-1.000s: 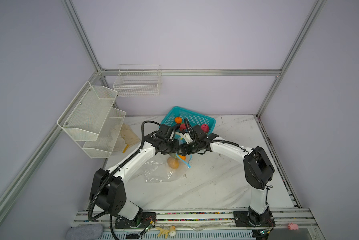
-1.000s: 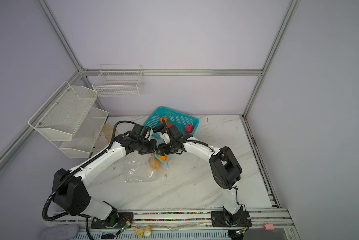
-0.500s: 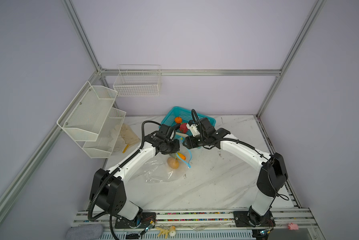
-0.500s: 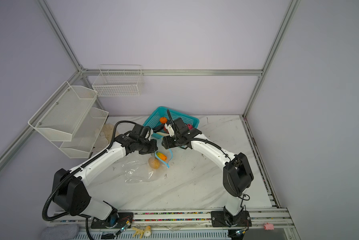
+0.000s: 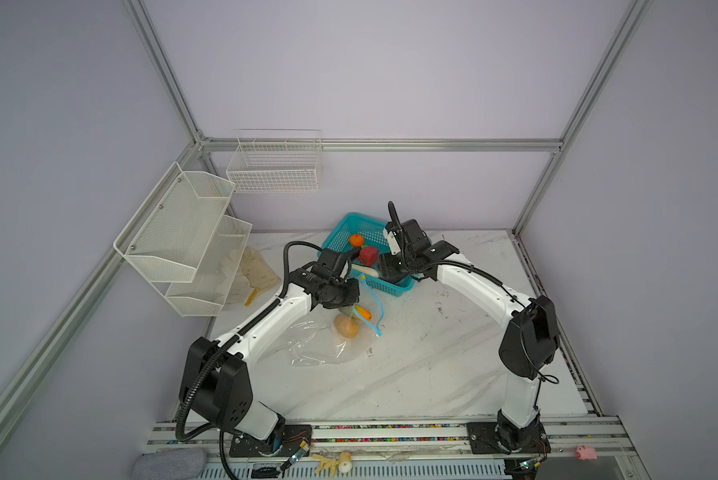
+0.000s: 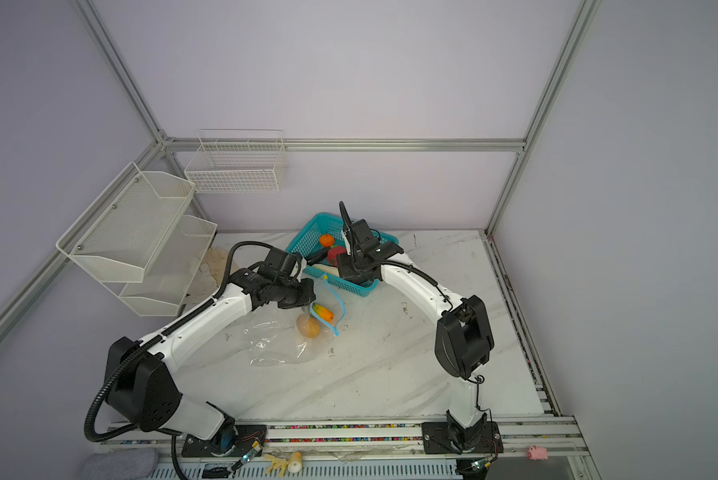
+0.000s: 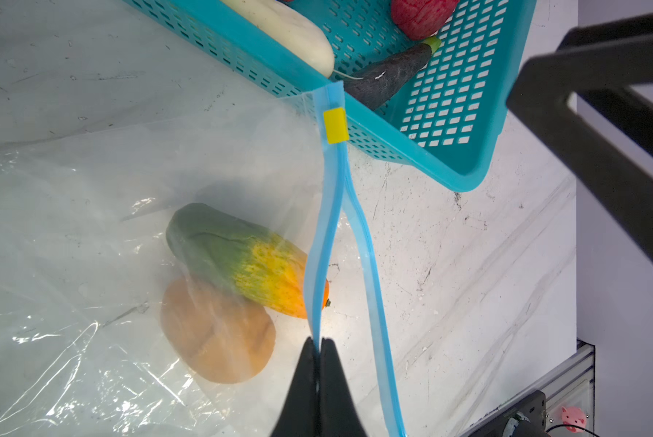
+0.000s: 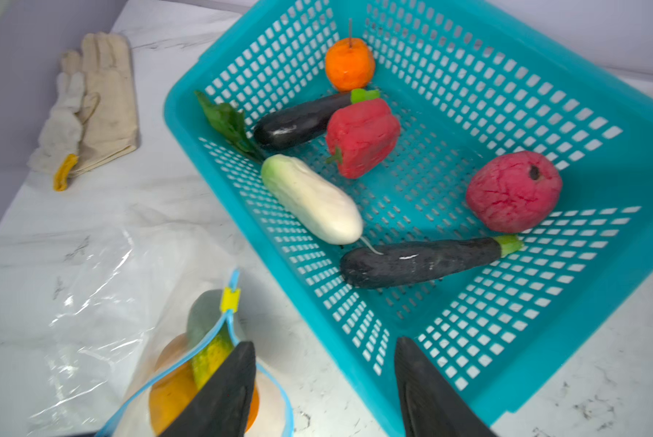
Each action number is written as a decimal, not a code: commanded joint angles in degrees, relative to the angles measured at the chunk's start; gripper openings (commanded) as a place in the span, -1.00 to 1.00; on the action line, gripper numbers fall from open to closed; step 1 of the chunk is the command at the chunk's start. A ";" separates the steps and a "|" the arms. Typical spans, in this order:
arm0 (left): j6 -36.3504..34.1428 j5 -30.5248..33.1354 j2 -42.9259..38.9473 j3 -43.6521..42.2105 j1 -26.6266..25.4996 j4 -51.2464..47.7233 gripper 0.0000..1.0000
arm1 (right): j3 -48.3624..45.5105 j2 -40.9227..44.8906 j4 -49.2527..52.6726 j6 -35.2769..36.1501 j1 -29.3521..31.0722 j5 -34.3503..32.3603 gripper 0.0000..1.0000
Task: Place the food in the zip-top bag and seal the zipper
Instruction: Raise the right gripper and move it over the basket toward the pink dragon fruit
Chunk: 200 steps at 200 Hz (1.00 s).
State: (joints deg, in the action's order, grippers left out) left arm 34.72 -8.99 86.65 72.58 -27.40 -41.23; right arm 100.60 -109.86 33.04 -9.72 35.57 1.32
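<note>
So, two food pieces (image 7: 238, 261) inside the zip-top bag (image 7: 71, 212), six left in the far basket (image 8: 480, 333); left gripper (image 7: 319, 352) pinches the unsealed zipper (image 7: 323, 227), right gripper (image 8: 325, 348) spread, empty.

place: robot lab cell | signs: aluminium frame (image 5: 378, 144), bare walls (image 5: 370, 75), mounting rail (image 5: 390, 435)

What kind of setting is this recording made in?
Probably a lab cell for robot data collection: an aluminium frame with plain walls encloses a marble-look tabletop, two robot arms are mounted on its front rail, and the props are toy food in a teal basket.
</note>
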 commanded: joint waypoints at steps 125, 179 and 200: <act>-2.66 1.73 0.31 3.38 0.44 0.46 -1.00 | 12.10 -15.42 2.88 1.78 -4.78 -13.65 0.24; -2.58 1.52 0.44 3.54 0.47 0.48 -1.00 | 18.01 -21.58 3.33 2.91 -6.19 -17.21 0.24; -2.31 1.05 0.91 3.83 0.42 0.52 -1.00 | 20.68 -24.29 3.78 3.37 -6.52 -18.16 0.25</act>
State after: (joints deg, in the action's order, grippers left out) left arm 33.34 -7.88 87.13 72.58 -27.38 -41.41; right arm 117.75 -131.70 34.89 -7.64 29.58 -13.85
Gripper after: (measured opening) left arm 0.047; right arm 0.624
